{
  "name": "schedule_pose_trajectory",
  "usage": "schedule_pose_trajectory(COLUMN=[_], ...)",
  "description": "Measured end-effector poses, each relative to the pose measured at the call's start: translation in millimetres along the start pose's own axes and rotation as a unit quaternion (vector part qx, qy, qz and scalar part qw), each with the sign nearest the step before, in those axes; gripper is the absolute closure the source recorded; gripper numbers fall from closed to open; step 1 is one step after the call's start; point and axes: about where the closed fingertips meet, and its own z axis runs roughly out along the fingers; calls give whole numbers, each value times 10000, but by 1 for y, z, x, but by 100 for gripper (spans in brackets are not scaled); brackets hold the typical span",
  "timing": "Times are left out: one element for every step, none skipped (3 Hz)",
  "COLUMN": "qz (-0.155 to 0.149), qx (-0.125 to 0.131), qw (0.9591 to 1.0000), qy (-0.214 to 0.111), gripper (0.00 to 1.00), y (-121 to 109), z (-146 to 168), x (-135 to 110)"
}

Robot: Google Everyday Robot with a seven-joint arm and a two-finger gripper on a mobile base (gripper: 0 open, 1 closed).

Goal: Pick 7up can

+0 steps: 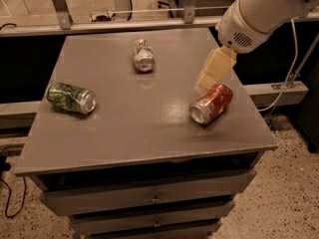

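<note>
Your hand [206, 78] hovers near the orange-red can [211, 103]; you cannot tell its opening. The 7up can [143, 55] lies well apart on the tabletop [129, 126].

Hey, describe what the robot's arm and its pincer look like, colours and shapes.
The arm is a thick, rounded white tube with a small slotted vent on its end joint. The pincer is pale cream and blocky, over the right side of the table, just above the orange-red can. No markings or sleeve show.
</note>
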Motion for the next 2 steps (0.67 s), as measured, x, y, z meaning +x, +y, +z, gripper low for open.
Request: schedule_pose_trajectory(qz=[267, 738], qx=[42, 48], qw=[9989, 9925], qy=[-396, -974], gripper=[0, 0], y=[-12, -34], z=[23, 63], x=[-18, -56])
